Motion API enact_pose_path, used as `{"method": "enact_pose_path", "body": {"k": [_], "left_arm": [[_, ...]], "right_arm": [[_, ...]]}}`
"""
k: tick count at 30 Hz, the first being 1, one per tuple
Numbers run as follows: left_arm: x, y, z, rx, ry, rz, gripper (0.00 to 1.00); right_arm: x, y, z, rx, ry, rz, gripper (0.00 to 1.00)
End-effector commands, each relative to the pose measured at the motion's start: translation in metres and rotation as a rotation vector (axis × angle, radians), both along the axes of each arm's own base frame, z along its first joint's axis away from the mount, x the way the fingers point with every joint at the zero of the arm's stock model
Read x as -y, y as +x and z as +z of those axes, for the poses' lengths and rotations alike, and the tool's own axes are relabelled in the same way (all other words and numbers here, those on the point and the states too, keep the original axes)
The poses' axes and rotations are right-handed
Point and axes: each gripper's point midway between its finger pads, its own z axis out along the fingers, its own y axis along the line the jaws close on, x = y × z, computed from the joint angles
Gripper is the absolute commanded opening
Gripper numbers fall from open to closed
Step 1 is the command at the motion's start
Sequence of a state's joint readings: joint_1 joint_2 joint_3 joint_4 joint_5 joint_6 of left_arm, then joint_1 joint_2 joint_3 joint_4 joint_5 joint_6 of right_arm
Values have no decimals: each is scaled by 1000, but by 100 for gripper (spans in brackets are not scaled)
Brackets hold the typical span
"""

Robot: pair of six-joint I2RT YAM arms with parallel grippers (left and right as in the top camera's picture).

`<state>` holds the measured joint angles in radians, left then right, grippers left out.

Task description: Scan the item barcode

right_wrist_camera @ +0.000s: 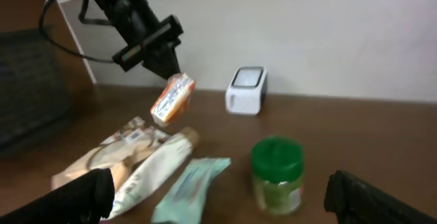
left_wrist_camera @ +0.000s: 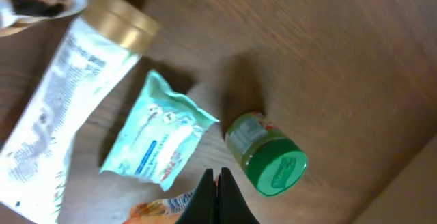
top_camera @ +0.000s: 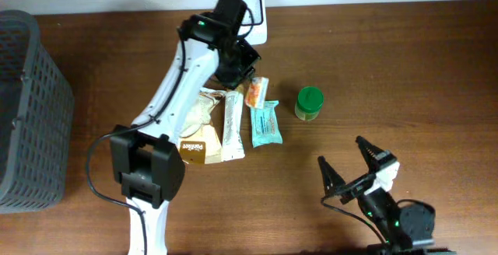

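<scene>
From overhead, the left claw point(top_camera: 246, 78) is closed on the upper end of an orange packet point(top_camera: 256, 92), towards the back of the counter point(top_camera: 405, 61). A white scanner point(top_camera: 258, 15) stands at the back edge just beyond it, partly hidden by the arm. In front of the packet a teal packet point(top_camera: 264, 124), a white tube point(top_camera: 232, 127) and a brown pouch point(top_camera: 198, 148) lie side by side. A green-lidded jar point(top_camera: 309, 103) stands upright just right of them, and a grey basket point(top_camera: 31, 107) sits at the far left. The right claw point(top_camera: 354, 168) is at the front right, its jaws spread wide with nothing between them.

In the left wrist view, the left claw point(left_wrist_camera: 218, 193) shows as two dark fingers pressed together at the bottom edge, with a sliver of the orange packet point(left_wrist_camera: 158, 208) beside them (the grip itself is cut off here). Beneath lie the teal packet point(left_wrist_camera: 160, 141), the jar point(left_wrist_camera: 270, 157) and the gold-capped white tube point(left_wrist_camera: 65, 115).

In the right wrist view, the left claw point(right_wrist_camera: 171, 65) pinches the orange packet point(right_wrist_camera: 172, 99) by its top. The packet hangs tilted, clear of the counter, above the pile and left of the scanner point(right_wrist_camera: 246, 89), not touching it. The jar point(right_wrist_camera: 276, 176) and teal packet point(right_wrist_camera: 190, 190) sit in the foreground. The right claw point(right_wrist_camera: 220, 190) is empty, one dark finger point(right_wrist_camera: 75, 197) at each lower corner.
</scene>
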<state>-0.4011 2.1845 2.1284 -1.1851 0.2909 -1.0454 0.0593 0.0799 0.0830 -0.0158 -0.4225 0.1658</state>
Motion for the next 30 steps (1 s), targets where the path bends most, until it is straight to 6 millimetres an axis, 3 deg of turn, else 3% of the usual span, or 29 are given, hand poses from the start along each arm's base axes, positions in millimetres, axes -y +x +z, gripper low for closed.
{"method": "enact_pose_path", "body": {"k": [1, 7, 10, 12, 15, 17, 19, 22, 25, 30], "left_arm": [[3, -4, 1, -30, -31, 11, 0], [3, -6, 1, -47, -31, 29, 0], [2, -7, 0, -54, -28, 31, 0], [1, -8, 0, -74, -31, 66, 0], [0, -11, -1, -111, -35, 125, 0], [0, -11, -1, -116, -37, 137, 0], [0, -11, -1, -116, -36, 137, 0], [-5, -9, -3, -104, -6, 148, 0], [-11, -9, -5, -102, 23, 158, 0], [-13, -15, -7, -135, 33, 184, 0]], "right_arm": [[-6, 0, 42, -58, 33, 35, 98], [-8, 31, 65, -382, -45, 44, 98], [-22, 59, 80, -506, -25, 129, 98], [-29, 82, 79, -563, 5, 158, 98], [-49, 99, 61, -646, 69, 288, 98], [-58, 115, 37, -727, 119, 322, 88], [-69, 125, 14, -819, 171, 332, 86], [-98, 133, -24, -896, 156, 392, 74], [-126, 137, -41, -892, 128, 449, 72], [-136, 149, -55, -886, 86, 325, 65]]}}
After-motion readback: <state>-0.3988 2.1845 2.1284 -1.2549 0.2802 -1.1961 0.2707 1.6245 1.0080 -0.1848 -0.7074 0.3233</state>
